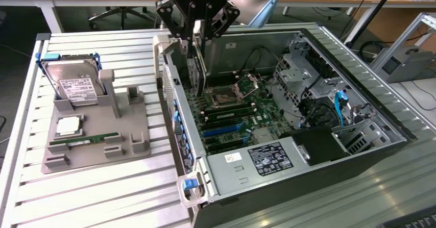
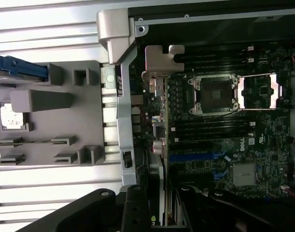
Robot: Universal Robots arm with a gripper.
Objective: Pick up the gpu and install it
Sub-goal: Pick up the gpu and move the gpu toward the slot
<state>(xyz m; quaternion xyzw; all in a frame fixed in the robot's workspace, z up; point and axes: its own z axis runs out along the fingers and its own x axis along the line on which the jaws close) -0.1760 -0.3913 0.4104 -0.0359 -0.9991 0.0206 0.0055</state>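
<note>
My claw [image 1: 197, 34] hangs over the open computer case [image 1: 272, 197], close to its rear wall [image 1: 170, 100]. It is closed narrowly on the top of the graphics card [image 1: 198, 70].

The card hangs straight down from my fingers into the case. Its long axis runs level and its lower edge is just above the motherboard [image 1: 232, 121], beside the processor socket [image 1: 223, 96]. In the wrist view I see the card almost edge-on, as a thin line running away from me. Its silver bracket [image 2: 159, 55] is at the far end, hard by the rear wall.

The blue slots [image 1: 221, 131] lie on the board, below the card and further toward the power supply [image 1: 262, 161] end of the case. I judge the card is not yet over them, let alone seated.

Much of this is hard to read:
- My own fingers cover the spot where I grip the card.
- The card's lower edge is lost against the dark board.
- I cannot tell which slot that edge lines up with, or whether it is touching anything.

The grey parts tray [image 1: 129, 136] sits outside the case, beyond the rear wall.
</note>
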